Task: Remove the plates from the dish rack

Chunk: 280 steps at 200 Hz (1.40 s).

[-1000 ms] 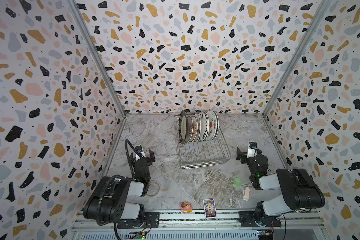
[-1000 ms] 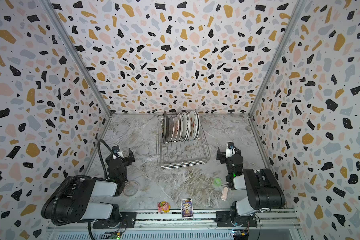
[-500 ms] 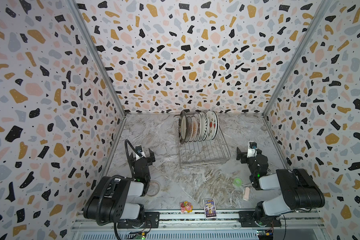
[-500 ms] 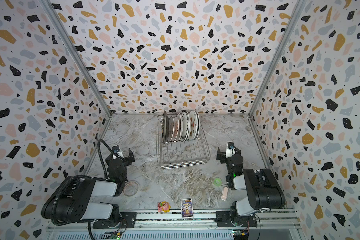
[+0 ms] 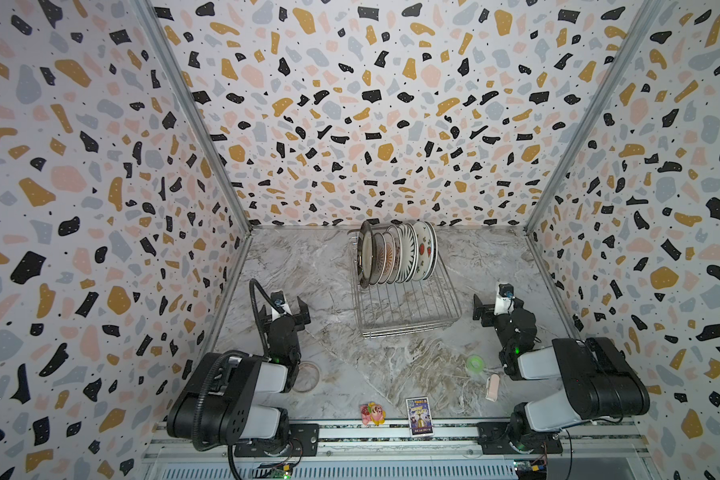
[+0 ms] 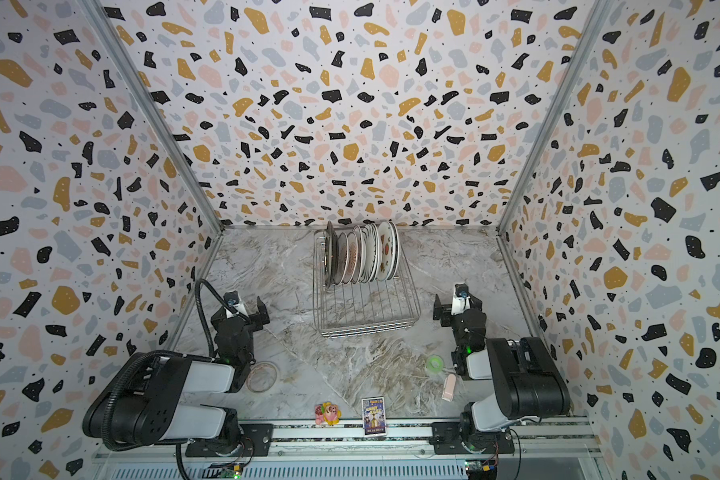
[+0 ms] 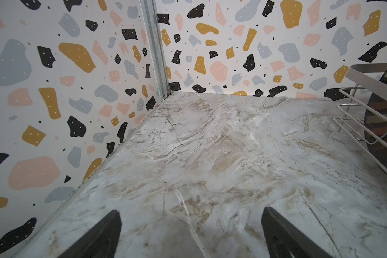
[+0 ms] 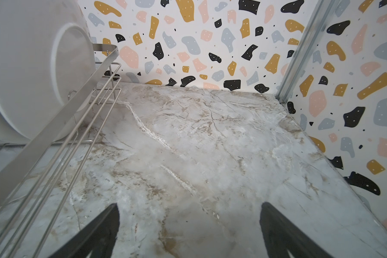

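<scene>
nothing has moved since the earlier frames: both arms sit where they were and the plates fill the same slots. my left gripper (image 5: 287, 311) rests low over the grey-veined marble tabletop (image 5: 308, 257), to the left of the rectangular silver wire dish rack (image 5: 408, 320). its jaws are spread wide with nothing between them, and the left wrist view shows only bare marble there. my right gripper (image 5: 497, 309) mirrors it on the rack's right side, also spread and empty. the round ceramic plates (image 5: 400, 253), about seven by my count, stand on edge in a tight row at the far end of the rack, with a dark-rimmed one at the left end and a white one with small red motifs near the right. no plate lies on the table, so i judge the unloading has not begun and every plate is left to lift out. a small clear ring (image 5: 306, 376) and a small green round thing (image 5: 473, 363) lie near the arms, no part of this job
</scene>
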Each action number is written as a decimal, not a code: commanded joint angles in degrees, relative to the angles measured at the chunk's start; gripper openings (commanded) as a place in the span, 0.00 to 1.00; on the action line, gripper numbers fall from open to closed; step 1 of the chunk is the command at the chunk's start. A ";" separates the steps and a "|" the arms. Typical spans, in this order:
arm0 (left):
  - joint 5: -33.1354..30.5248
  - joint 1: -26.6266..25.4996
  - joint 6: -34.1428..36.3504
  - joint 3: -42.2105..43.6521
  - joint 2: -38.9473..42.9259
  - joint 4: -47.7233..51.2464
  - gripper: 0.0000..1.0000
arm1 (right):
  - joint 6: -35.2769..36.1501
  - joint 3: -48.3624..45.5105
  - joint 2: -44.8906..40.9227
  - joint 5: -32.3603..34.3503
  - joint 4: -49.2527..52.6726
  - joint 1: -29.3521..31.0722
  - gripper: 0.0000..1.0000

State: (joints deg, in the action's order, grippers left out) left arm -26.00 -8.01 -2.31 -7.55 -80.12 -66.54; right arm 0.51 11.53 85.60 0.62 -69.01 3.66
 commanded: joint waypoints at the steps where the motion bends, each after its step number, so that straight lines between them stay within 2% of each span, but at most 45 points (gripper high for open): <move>1: -0.80 -0.16 0.58 -1.41 -0.09 -3.51 1.00 | 0.45 1.04 -0.26 0.26 -1.02 0.21 0.99; 178: -0.93 -0.12 0.53 -1.42 0.01 -3.41 1.00 | 0.56 0.87 -0.44 0.26 -1.14 0.32 0.99; 209: -0.84 -0.16 0.51 -1.68 0.99 -2.48 0.99 | 1.41 -0.70 -3.04 -0.27 -2.02 0.80 0.99; 251: 0.65 -0.16 1.07 -2.03 10.02 5.02 1.00 | 2.30 -0.77 -7.62 -0.56 1.40 1.47 0.99; 280: 2.47 -0.16 0.16 -1.56 18.71 10.55 1.00 | 3.36 -1.27 -17.41 -0.18 7.85 2.73 0.99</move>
State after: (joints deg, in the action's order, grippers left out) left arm -25.41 -8.01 -2.11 -8.38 -67.31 -59.59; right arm 2.33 10.55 75.94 0.47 -65.91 5.32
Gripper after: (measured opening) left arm 0.995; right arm 0.988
